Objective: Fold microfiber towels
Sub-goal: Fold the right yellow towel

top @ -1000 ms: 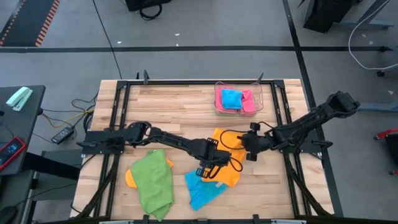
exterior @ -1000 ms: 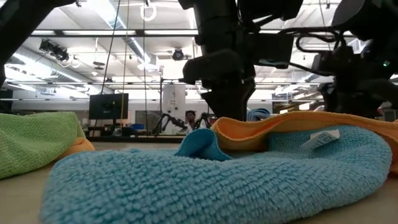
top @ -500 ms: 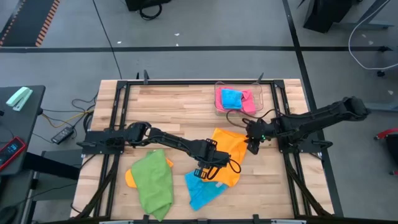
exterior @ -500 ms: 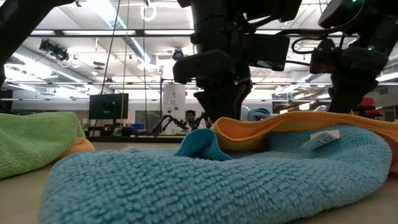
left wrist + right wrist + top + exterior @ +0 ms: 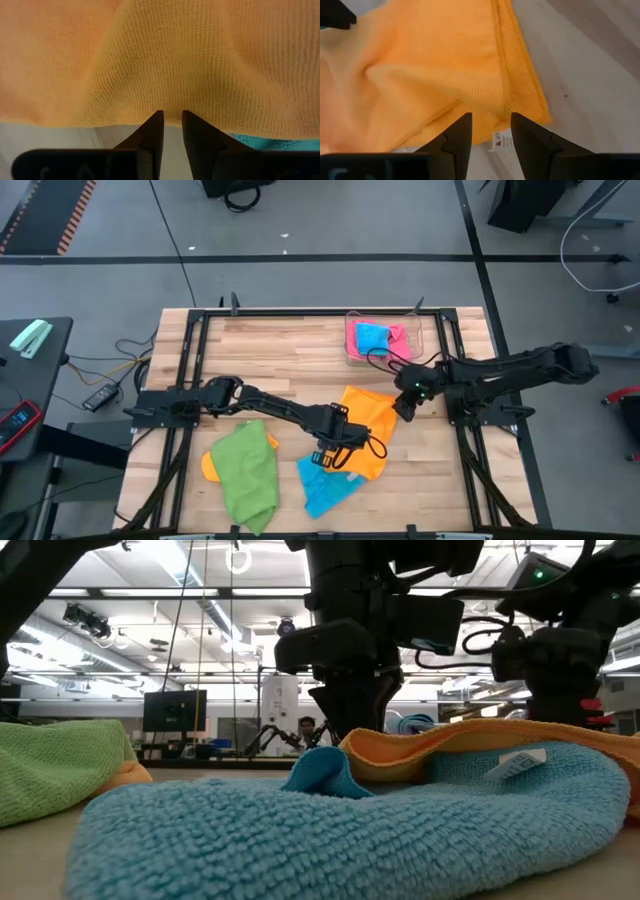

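Note:
An orange microfiber towel (image 5: 365, 425) lies in the middle of the table, its near part over a sky-blue towel (image 5: 322, 488). My left gripper (image 5: 337, 445) points down at the orange towel's left edge and is partly open. My right gripper (image 5: 403, 408) stands open over the towel's right corner, and its fingers straddle the doubled edge beside a white tag (image 5: 502, 141). At the near left, a green towel (image 5: 248, 475) lies on another orange one (image 5: 208, 465). My left gripper holds its two fingers apart at the orange towel's edge (image 5: 170, 107), coming from above and pointing steeply down. The cloth rises in a soft ridge away from the fingertips, while the rest of the towel lies slack on the table and on the blue towel. Whether my right gripper touches the towel, I cannot tell.
A clear plastic tray (image 5: 415, 330) at the far right holds a blue cloth (image 5: 372, 337) and a pink one (image 5: 400, 345). Black frame rails run along the table's left and right sides. Bare wood shows across the far left.
My right gripper has gone a little toward the table's far edge along the orange towel's right side and has rolled about its own line, with its arm swinging out toward the right edge. Its finger gap looks the same.

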You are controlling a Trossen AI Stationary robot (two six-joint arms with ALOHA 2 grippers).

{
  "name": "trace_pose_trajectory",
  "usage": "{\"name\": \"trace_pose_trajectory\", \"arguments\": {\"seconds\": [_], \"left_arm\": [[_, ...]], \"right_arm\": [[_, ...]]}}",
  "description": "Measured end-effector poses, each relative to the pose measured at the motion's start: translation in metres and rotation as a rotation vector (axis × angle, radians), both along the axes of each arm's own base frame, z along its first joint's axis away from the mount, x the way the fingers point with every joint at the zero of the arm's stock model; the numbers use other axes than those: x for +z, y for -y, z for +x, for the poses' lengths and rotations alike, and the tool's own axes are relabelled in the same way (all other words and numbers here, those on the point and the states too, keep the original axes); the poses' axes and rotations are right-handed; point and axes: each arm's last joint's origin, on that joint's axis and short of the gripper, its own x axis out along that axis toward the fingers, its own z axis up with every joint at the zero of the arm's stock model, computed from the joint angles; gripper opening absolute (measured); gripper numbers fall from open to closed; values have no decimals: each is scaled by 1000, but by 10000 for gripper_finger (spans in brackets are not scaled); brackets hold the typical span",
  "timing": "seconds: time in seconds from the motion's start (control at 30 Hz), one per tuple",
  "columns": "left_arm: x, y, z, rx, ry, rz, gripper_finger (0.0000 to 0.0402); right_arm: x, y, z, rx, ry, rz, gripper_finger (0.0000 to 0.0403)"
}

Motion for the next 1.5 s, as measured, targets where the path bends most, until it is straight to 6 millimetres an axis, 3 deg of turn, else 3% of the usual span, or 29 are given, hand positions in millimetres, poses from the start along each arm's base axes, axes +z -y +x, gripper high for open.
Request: {"name": "trace_pose_trajectory", "arguments": {"seconds": [0.27, 0.57, 0.9, 1.2, 1.5], "left_arm": [[0, 0, 0, 1, -1, 0, 71], [0, -1, -1, 1, -9, 2, 71], [0, -1, -1, -19, -10, 6, 70], [3, 2, -4, -42, -25, 13, 55], [3, 1, -5, -55, -38, 19, 53]], "right_arm": [[-21, 2, 2, -4, -34, 49, 145], [-21, 3, 7, 12, 19, 28, 140], [-22, 4, 9, 52, 22, -10, 14], [-1, 4, 12, 84, 38, -34, 5], [25, 10, 3, 35, -111, -1, 3]]}}
